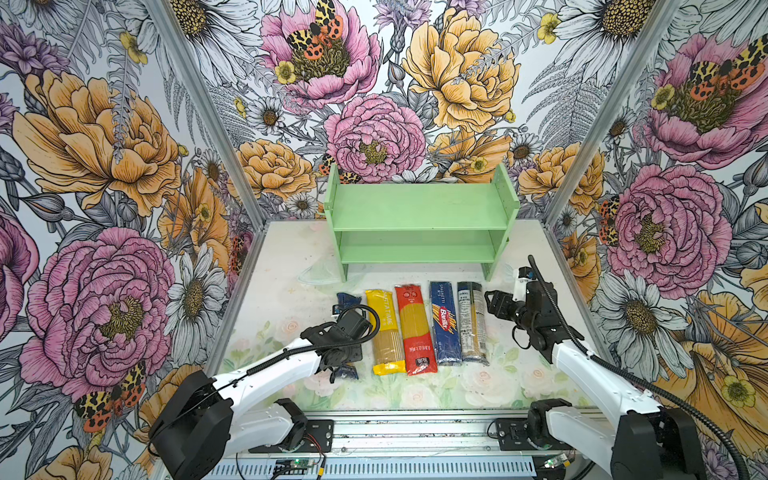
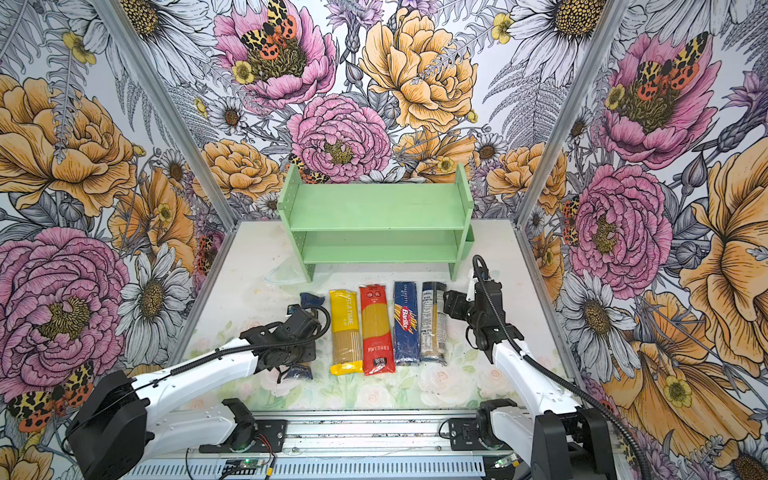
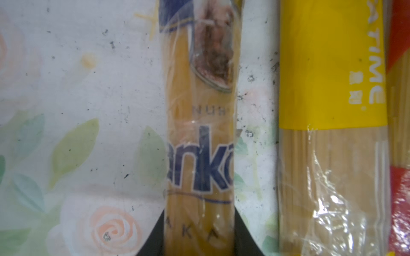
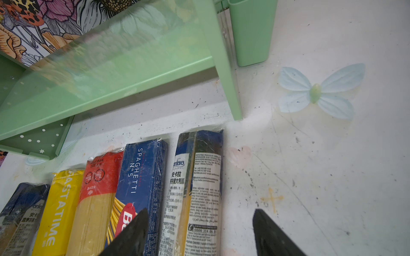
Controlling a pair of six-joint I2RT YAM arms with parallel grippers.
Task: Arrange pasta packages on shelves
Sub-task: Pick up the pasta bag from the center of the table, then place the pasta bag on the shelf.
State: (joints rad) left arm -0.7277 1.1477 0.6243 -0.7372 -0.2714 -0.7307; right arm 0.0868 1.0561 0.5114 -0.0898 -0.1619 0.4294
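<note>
Pinched tight in left gripper (image 3: 199,213): blue-ended clear packet (image 3: 199,144), leftmost of a row at the middle of the table (image 1: 282,257). Rightward: yellow packet (image 1: 384,328), red packet (image 1: 415,328), Barilla packet (image 1: 444,322), white-label packet (image 1: 471,322). Just beside that last, right gripper (image 4: 200,212), jaws spread apart. Toward the far edge, green shelves (image 1: 419,199).
</note>
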